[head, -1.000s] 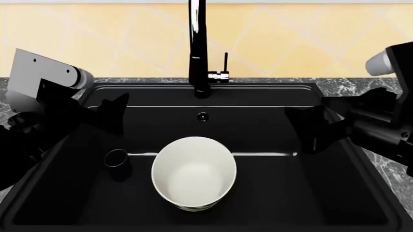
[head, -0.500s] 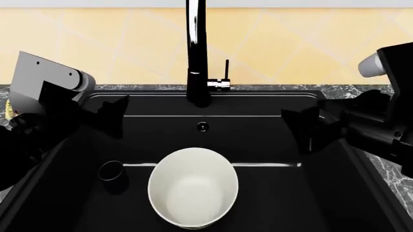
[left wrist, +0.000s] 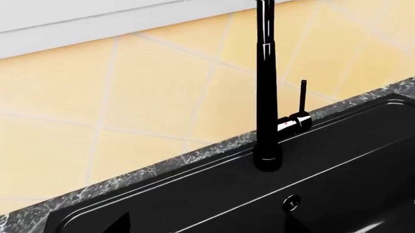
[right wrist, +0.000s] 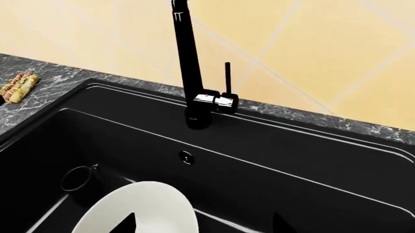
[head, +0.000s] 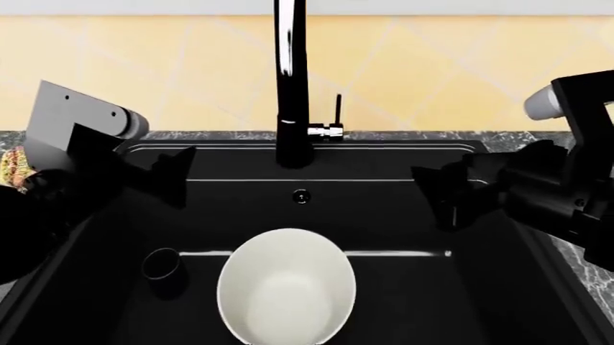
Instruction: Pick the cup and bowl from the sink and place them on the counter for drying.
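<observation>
**Cup and bowl both in sink, both hands empty above it**

Head view: the sink (head: pixel 384 215) fills most of the frame, matte black, with the tall glossy faucet (head: pixel 290 86) at its back edge and an overflow hole (head: pixel 301 196) just below it. The bowl (head: pixel 286 287) sits upright on the sink floor, near the front and about centred, white, its mouth facing up, its lower rim cut off by the frame edge. The cup (head: pixel 161 264) stands upright just beside the bowl, on the robot's left, apart from it, not touching.

The left hand (head: pixel 171 175) hangs over the sink's left side, above and behind the cup, fingers spread, nothing between them. The right hand (head: pixel 449 192) hangs over the sink's right side, well apart from the bowl, fingers also spread and empty.

A strip of marble bench (head: pixel 518 134) runs behind the sink, under yellow wall tiles (head: pixel 432 72). A small patterned item (right wrist: pixel 19 86) lies on the bench to the left of the sink; too small to identify.

Right wrist view shows the bowl's rim and the cup against the sink floor.
</observation>
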`<state>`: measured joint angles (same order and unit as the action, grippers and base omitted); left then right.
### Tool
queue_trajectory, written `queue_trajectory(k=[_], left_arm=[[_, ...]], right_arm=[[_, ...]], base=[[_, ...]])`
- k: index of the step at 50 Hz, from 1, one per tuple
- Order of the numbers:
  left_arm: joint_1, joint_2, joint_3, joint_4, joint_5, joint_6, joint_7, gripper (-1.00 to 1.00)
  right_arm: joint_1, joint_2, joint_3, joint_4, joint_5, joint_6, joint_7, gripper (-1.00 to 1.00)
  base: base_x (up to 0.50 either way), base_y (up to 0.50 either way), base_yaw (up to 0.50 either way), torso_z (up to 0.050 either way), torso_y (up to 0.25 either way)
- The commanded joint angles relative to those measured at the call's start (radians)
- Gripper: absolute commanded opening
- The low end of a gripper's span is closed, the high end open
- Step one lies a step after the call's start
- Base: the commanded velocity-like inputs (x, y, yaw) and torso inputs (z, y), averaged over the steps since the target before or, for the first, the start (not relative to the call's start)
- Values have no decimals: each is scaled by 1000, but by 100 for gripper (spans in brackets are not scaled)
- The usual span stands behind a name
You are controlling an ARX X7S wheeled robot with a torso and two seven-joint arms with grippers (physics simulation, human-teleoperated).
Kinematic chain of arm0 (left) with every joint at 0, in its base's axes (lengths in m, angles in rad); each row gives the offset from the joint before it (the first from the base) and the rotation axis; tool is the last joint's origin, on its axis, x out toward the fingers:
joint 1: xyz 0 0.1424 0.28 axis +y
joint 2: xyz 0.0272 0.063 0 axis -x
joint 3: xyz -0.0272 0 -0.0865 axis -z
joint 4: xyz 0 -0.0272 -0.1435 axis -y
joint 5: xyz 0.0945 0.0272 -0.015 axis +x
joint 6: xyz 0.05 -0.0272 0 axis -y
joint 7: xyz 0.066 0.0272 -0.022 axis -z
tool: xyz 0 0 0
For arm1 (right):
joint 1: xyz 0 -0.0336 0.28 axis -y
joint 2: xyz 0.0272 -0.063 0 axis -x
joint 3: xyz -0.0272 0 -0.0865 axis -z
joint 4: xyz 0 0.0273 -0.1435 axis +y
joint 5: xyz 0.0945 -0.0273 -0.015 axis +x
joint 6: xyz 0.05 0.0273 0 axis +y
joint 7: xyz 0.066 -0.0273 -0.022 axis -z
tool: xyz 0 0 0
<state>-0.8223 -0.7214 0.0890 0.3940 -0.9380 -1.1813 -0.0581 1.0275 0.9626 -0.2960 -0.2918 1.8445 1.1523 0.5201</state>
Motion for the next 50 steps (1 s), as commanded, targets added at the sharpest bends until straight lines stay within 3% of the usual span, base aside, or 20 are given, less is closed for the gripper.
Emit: queue_trajectory(k=[1, 11, 17, 22, 41, 50], left_arm=[[7, 9, 11, -7, 7, 11, -5, 100], [0, 9, 28, -17, 17, 17, -2, 100], [4, 8, 31, -19, 18, 23, 2, 100], [-6, 9, 47, -39, 33, 34, 11, 100], [31, -23, 7, -4, 13, 43, -2, 100], [22, -19, 10, -12, 16, 44, -12, 100]], right_arm=[[-26, -6, -4, 0, -12, -14, -12, 100], [-2, -41, -58, 64, 12, 6, 25, 100], [34, -132, -154, 210, -81, 53, -20, 100], [126, -221, -234, 391, -161, 103, -107, 100], [255, -404, -524, 859, -590, 16, -600, 100], [260, -463, -605, 985, -671, -32, -742, 100]], base=[[188, 0, 0, 0, 0], [82, 0, 0, 0, 0], [0, 0, 0, 0, 0], [0, 0, 0, 0, 0], [0, 0, 0, 0, 0], [0, 0, 0, 0, 0]])
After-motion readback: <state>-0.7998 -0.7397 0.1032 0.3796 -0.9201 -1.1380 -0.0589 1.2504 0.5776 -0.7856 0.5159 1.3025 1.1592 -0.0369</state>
